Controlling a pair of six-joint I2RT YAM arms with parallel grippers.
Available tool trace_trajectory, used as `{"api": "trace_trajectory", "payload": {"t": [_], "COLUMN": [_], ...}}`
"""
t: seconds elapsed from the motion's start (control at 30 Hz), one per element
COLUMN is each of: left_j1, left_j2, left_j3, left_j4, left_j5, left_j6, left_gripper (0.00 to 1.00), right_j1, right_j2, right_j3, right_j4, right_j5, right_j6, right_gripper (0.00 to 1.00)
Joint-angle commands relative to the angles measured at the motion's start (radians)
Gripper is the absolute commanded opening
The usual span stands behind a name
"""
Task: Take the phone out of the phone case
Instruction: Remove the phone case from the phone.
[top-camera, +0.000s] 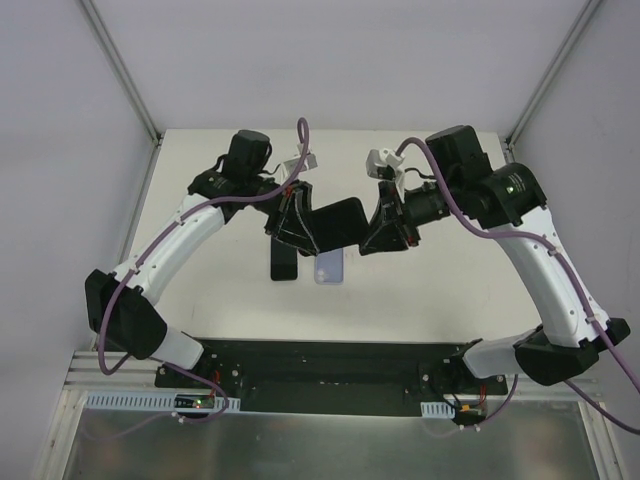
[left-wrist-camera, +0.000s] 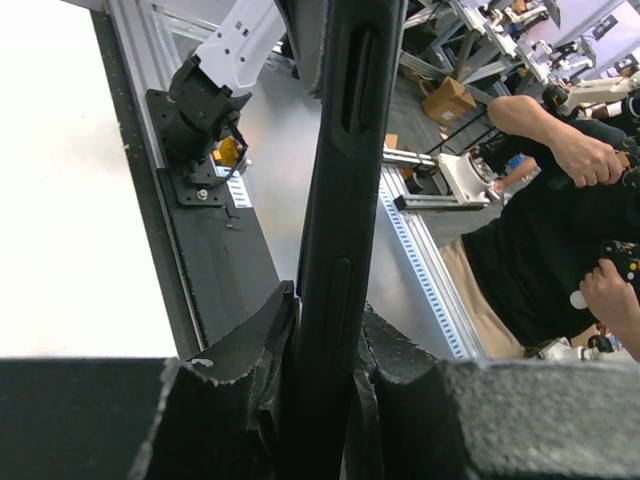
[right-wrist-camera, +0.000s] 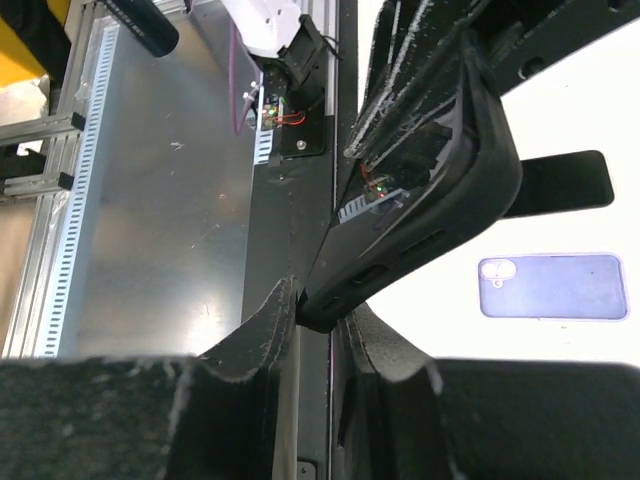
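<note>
Padded left fingers (left-wrist-camera: 240, 350) fill the bottom of the left wrist view, clamped on the thin edge of a black phone case (left-wrist-camera: 340, 150) that stands edge-on, its top cut off by the frame. The right fingers (right-wrist-camera: 250, 340) pinch one corner of the same case (right-wrist-camera: 470, 170), which looks bowed in the right wrist view. The inside of the case is too dark and crowded to show whether a phone still sits in it.

From above, the case (top-camera: 338, 222) hangs in the air between the two wrists, over the middle of the white counter (top-camera: 450, 290), and each wrist covers one end of it. Beneath it, side by side on the counter, lie a black flat slab (top-camera: 284, 264) and a lavender phone-shaped piece (top-camera: 329, 267); the case and fingers hide their far ends. The right wrist view shows the lavender piece (right-wrist-camera: 550, 287) whole, with a camera cut-out at one end, though I cannot tell whether it is a phone or a case. The black slab (right-wrist-camera: 560, 182) is half hidden behind the held case.
</note>
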Motion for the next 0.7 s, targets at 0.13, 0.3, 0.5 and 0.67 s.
{"api": "trace_trajectory", "payload": {"t": [0.13,0.3,0.5,0.67], "left_j1": [-0.072,-0.096,-0.132,-0.150], "left_j2": [0.066,0.082,0.094,0.098], "left_j3": [0.022,0.016,0.022,0.019], "left_j4": [0.088,0.091,0.095,0.097], "left_j5": [-0.117,-0.112,-0.105,-0.095], "left_j6": [-0.074,-0.079,-0.085,-0.086], "left_gripper": [0.00,0.00,0.00,0.00], "right_j1": [0.154,0.177,0.207,0.218], "right_j2": [0.061,0.073,0.090,0.101], "right_j3": [0.150,0.181,0.213,0.224], "right_j4": [-0.037,-0.064,-0.089,-0.103], "right_j5": [-0.217,-0.200,-0.174,-0.142], "right_j6": [-0.105,-0.128,-0.146,-0.166], "right_gripper": [0.00,0.00,0.00,0.00]}}
